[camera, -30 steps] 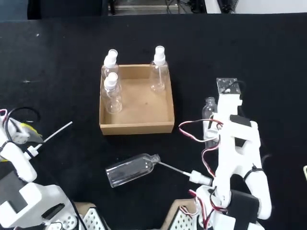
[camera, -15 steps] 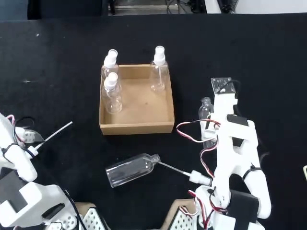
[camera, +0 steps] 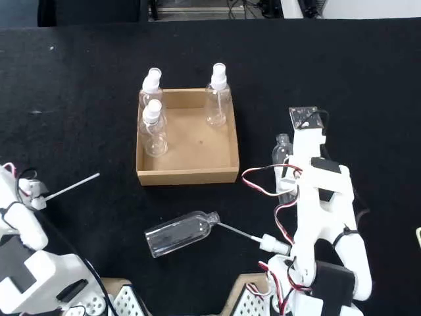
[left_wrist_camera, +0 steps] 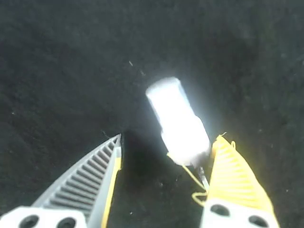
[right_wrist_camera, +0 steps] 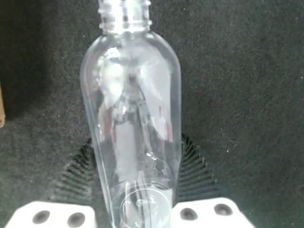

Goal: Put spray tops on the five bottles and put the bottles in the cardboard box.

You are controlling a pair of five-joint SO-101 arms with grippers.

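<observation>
held bottle (right_wrist_camera: 130, 109): clear, no top, just R of cardboard box (camera: 187, 172), not touching it; neck points away from arm base.
R gripper (right_wrist_camera: 137, 142): closed on held bottle's lower body, one finger each side.
spray top (left_wrist_camera: 176, 121): white, on the mat at far L of table (camera: 342, 72); its thin tube points twd the box.
L gripper (left_wrist_camera: 169, 137): jaws wide apart, gripping nothing; spray top sits btwn the fingers, up against the yellow one, w/ a gap to the grey one.
lying bottle (camera: 181, 232): on its side in front of box, no top, neck twd R arm.
2nd spray top (camera: 273, 244): on mat by R arm base, tube tip near lying bottle's neck.
capped bottles (camera: 153, 128): 3 standing in box w/ tops on; two along its L wall, one at back R corner.
</observation>
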